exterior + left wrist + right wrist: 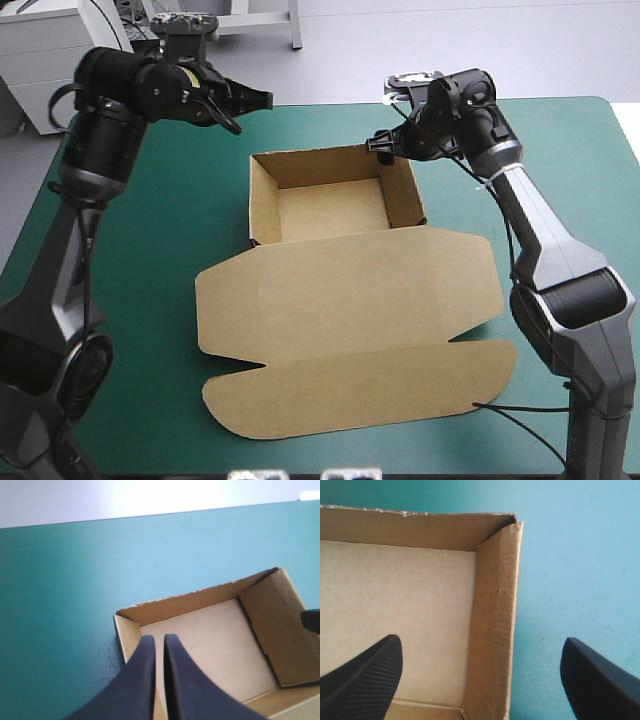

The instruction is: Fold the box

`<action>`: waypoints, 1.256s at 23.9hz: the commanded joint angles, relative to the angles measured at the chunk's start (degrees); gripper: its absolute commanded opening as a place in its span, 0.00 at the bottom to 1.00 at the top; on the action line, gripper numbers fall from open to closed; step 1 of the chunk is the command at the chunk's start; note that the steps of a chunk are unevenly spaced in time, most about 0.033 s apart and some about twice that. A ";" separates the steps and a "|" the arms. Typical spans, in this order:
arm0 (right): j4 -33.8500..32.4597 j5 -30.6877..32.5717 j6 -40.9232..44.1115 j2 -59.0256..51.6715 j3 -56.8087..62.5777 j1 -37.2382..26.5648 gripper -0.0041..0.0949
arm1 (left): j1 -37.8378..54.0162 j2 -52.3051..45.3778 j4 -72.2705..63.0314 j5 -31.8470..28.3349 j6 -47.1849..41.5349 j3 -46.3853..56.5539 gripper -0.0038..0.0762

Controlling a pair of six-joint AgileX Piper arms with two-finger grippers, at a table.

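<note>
The box [335,212] stands open, floor bare — left gripper [159,638] pinched empty, right gripper [481,640] spread wide.

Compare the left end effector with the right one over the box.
The left end effector is shut, the right end effector open. The left hangs near the box's far left corner; the right straddles its right wall. Both are black and hold nothing.

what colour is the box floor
Plain brown, unprinted; the box floor shows best in the right wrist view.
</note>
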 commanded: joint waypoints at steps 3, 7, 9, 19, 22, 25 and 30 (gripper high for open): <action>-1.01 -0.05 -0.26 -6.76 -2.02 -0.32 0.85 | -0.27 -7.68 -4.95 2.22 3.85 -0.63 0.04; -1.01 -0.05 -0.56 -6.94 -2.02 -0.32 0.85 | -0.27 -12.74 -4.61 2.22 4.92 5.06 0.04; -0.35 -0.05 -1.42 -6.83 -1.91 -0.32 0.85 | -0.27 -17.75 -3.68 2.22 6.10 12.57 0.04; -2.11 -0.05 -6.09 -4.78 6.34 -0.32 0.85 | -0.27 -50.75 -1.88 -1.55 6.13 50.89 0.04; -2.11 -0.05 -6.46 -2.51 6.86 -0.32 0.85 | -0.27 -59.04 2.15 -3.64 6.13 57.62 0.04; -0.35 -0.05 -6.78 0.10 7.05 -0.32 0.85 | -0.27 -67.05 5.45 -5.36 6.13 64.94 0.04; 1.54 -0.05 -7.61 1.81 9.31 -0.32 0.79 | -0.27 -75.01 7.43 -10.50 6.13 75.54 0.04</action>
